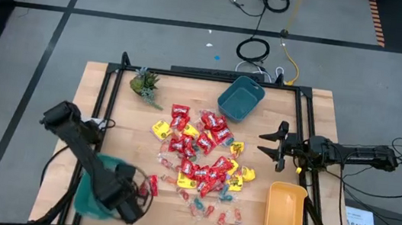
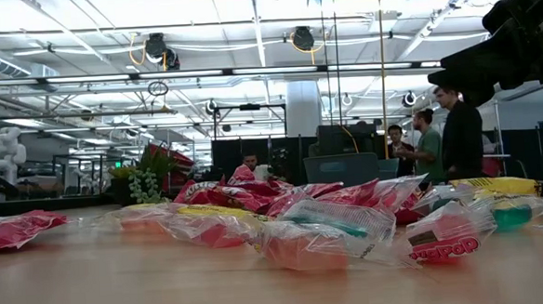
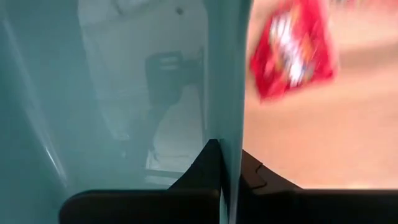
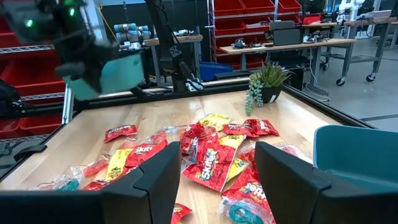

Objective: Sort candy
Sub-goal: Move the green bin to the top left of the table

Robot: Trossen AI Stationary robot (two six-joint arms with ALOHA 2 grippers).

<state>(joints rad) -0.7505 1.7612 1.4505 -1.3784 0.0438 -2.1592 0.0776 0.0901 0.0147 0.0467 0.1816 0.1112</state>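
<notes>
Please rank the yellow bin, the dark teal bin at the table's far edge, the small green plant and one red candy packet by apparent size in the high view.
1. Yellow bin and dark teal bin: look about alike, so unranked.
2. Small green plant.
3. Red candy packet, smallest.

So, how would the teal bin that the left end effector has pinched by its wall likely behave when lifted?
The teal bin looks thin-walled and empty in the left wrist view, so probably light. Held by one wall in the left end effector, it may tilt or swing. Its smooth plastic could slip.
</notes>
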